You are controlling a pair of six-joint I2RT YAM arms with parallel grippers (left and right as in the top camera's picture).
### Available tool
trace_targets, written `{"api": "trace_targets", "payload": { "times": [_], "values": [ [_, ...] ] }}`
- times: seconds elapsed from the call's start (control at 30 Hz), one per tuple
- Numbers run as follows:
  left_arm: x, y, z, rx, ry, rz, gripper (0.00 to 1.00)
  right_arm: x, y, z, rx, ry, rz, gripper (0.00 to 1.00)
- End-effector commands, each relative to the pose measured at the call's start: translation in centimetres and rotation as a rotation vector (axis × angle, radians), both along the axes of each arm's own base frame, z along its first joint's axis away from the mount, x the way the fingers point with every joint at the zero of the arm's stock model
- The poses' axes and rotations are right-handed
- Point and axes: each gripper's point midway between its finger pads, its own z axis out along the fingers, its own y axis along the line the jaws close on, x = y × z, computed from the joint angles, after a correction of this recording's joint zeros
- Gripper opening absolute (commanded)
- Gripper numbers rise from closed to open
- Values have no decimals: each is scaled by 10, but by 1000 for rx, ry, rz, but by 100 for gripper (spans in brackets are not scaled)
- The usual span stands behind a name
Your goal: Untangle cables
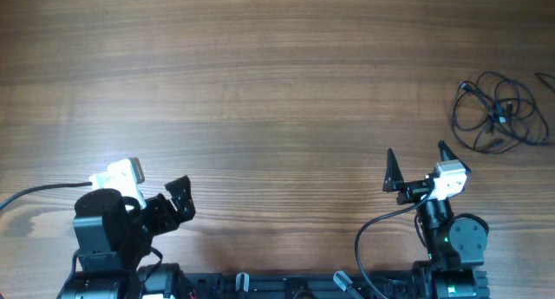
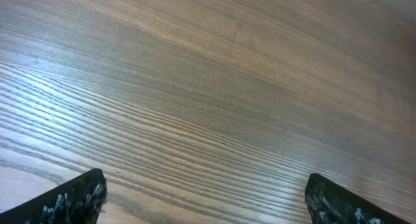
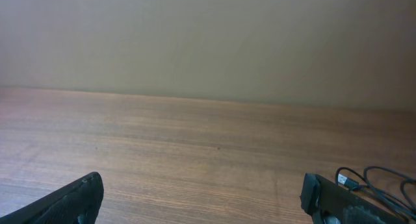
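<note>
The cables lie as a loose tangle of thin dark loops with small plug ends at the table's far right. A bit of them, with a plug end, shows at the lower right of the right wrist view. My right gripper is open and empty, near the front edge, well short and left of the tangle; its fingers show wide apart in the right wrist view. My left gripper is open and empty at the front left, far from the cables; its wrist view shows only bare wood.
The wooden table fills the overhead view. A thick black arm cable runs off the left edge, and another curves beside the right arm's base. A plain wall stands behind the table.
</note>
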Motion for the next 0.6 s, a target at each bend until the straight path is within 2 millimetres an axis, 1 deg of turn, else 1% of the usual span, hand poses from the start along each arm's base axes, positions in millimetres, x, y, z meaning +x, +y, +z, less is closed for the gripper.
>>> {"api": "trace_targets", "payload": {
  "times": [0.0, 0.1, 0.17, 0.33, 0.47, 0.57],
  "values": [
    [0, -1, -2, 9, -1, -17, 100, -1, 2, 4, 15, -18, 13, 100],
    [0, -1, -2, 10, -1, -17, 100, -1, 2, 4, 15, -17, 13, 100],
    [0, 5, -2, 35, 3, 5, 100, -1, 2, 4, 15, -17, 13, 100],
    [0, 3, -4, 35, -20, -3, 100, -1, 2, 4, 15, -17, 13, 100],
    [5, 4, -14, 38, -72, -1, 100, -1, 2, 4, 15, -17, 13, 100],
    [9, 1, -25, 28, -124, -13, 100, -1, 2, 4, 15, -17, 13, 100]
  ]
}}
